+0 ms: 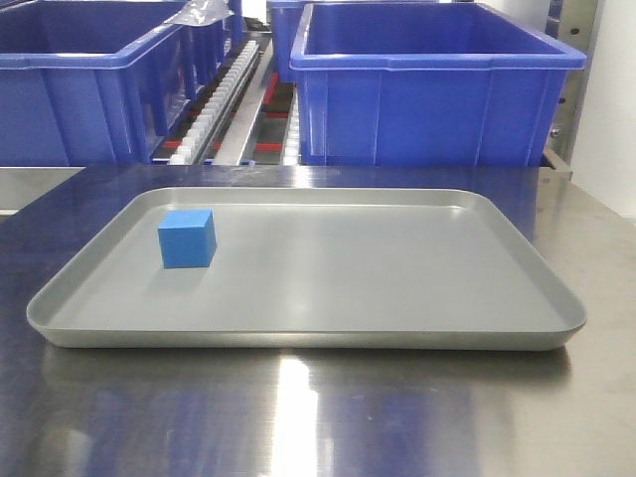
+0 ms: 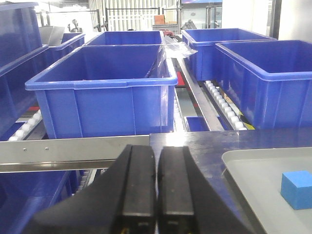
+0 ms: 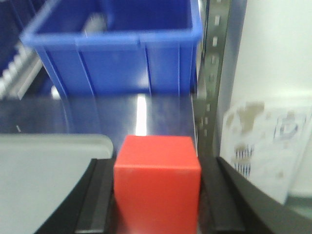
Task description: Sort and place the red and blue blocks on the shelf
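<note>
The light blue block [image 1: 187, 238] rests on the left part of a shallow grey tray [image 1: 417, 298], and it also shows at the lower right of the left wrist view [image 2: 297, 189]. The red block [image 3: 157, 185] is clamped between the black fingers of my right gripper [image 3: 158, 163], just past the tray's [image 3: 44, 165] right corner. My left gripper [image 2: 157, 152] is shut with nothing in it and hovers near the shelf's brushed front rail [image 2: 73, 148], left of the tray. White roller tracks [image 1: 224, 99] of the shelf run between the bins. No gripper appears in the front view.
Large dark-blue bins [image 1: 427, 89] [image 1: 79, 89] stand on the shelf behind the steel tabletop [image 1: 298, 417]. Several more bins [image 2: 107, 92] [image 2: 268, 83] fill the left wrist view. A perforated steel upright [image 3: 212, 73] and a white wall with a paper label [image 3: 263, 141] stand to the right.
</note>
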